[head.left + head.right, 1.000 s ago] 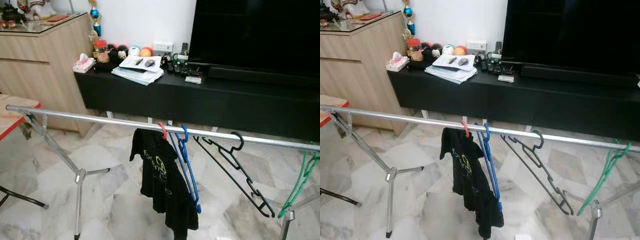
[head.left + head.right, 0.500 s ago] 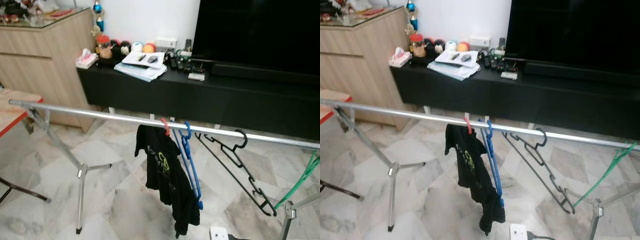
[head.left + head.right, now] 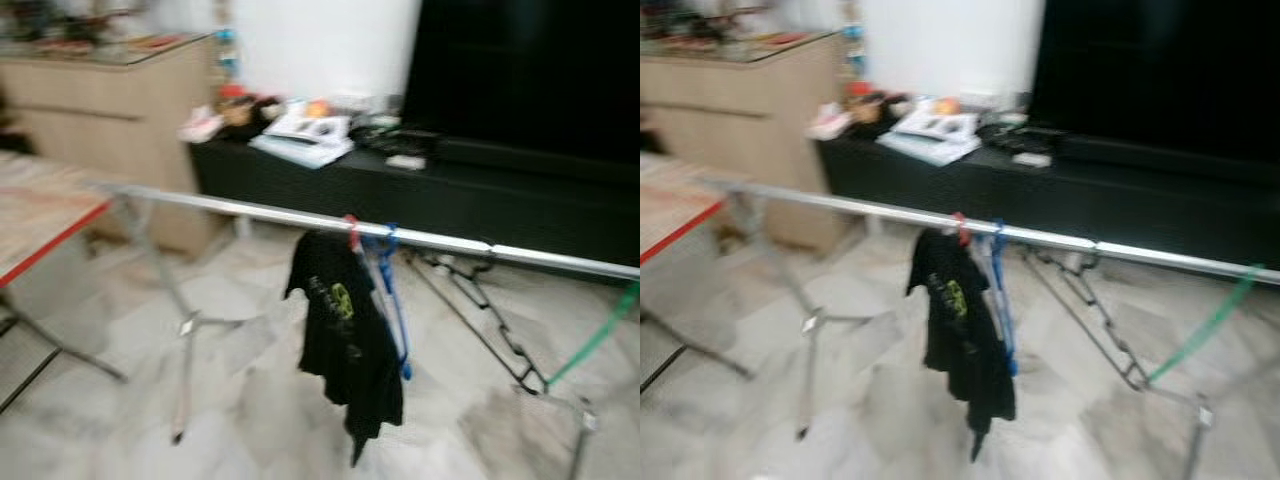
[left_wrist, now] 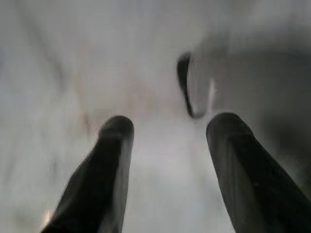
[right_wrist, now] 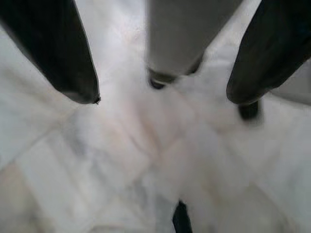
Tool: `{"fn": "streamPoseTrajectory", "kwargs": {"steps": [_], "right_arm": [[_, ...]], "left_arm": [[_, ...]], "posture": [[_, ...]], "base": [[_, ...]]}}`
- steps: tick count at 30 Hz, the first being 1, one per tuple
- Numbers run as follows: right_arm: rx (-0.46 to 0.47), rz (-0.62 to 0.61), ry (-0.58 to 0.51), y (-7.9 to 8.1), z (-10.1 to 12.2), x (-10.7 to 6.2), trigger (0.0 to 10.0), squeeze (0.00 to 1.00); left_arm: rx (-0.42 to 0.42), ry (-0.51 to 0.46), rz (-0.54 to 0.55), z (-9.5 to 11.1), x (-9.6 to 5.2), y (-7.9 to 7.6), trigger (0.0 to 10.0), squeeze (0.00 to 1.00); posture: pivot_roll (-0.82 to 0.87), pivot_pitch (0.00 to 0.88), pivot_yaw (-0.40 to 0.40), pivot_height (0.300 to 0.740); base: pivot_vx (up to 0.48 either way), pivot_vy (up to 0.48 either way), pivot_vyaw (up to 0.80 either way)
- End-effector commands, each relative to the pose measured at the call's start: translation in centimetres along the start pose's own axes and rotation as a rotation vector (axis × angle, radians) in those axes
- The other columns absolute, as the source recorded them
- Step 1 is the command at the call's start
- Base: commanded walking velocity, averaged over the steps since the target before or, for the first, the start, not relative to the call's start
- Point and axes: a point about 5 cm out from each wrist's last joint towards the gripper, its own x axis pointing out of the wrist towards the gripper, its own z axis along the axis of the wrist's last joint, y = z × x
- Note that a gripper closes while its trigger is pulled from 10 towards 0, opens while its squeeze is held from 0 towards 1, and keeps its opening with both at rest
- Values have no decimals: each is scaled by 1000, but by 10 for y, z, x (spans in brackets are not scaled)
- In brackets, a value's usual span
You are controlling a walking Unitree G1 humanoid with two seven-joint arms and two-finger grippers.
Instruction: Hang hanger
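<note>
Home living room: large dark television (image 3: 530,70) on a long black console (image 3: 420,195) cluttered with papers and small ornaments; wooden sideboard (image 3: 110,120); marble-tiled floor (image 3: 240,400); metal clothes rail (image 3: 300,215) carrying hangers and a black T-shirt (image 3: 345,340).

Four hangers (image 3: 478,320) on one rail (image 3: 300,215), one black shirt (image 3: 345,340).

L gripper (image 4: 165,128) & R gripper (image 5: 165,99): fingers apart, pointing at floor.

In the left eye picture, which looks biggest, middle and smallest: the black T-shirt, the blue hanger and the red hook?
1. Black T-shirt, biggest.
2. Blue hanger, long but thin, partly behind the shirt.
3. Red hook, smallest.

The picture is blurred, but the order is clear.
</note>
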Motion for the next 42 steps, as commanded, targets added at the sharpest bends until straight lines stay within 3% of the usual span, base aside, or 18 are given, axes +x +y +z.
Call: {"fn": "streamPoseTrajectory", "kwargs": {"steps": [1, 9, 21, 27, 31, 42], "right_arm": [[7, 12, 7, 6, -1, 0, 10000, 0], [9, 17, 4, 12, 3, 1, 10000, 0], [-15, 38, 3, 25, 12, 3, 10000, 0], [-19, 42, 3, 28, 13, 3, 10000, 0], [-21, 45, 2, 30, 15, 3, 10000, 0], [-24, 21, -1, 7, 17, 3, 10000, 0]], "left_arm": [[12, -43, 25, 15, 1, 10, 10000, 0], [-3, -36, 15, 15, 1, 9, 10000, 0], [-30, -54, 9, 16, 1, 8, 10000, 0], [31, -49, 10, 17, 1, 9, 10000, 0], [10, -47, 17, 16, 1, 9, 10000, 0], [8, -49, 18, 16, 1, 8, 10000, 0]], "posture": [[-80, 41, 13, 740], [-80, 47, 12, 740], [-80, 52, 10, 740], [-79, 52, 11, 740], [-80, 53, 11, 740], [-88, 58, 9, 740]], "base": [[0, 0, 0], [0, 0, 0], [0, 0, -800], [0, -63, -800], [0, -267, -800], [0, 0, -800]]}}
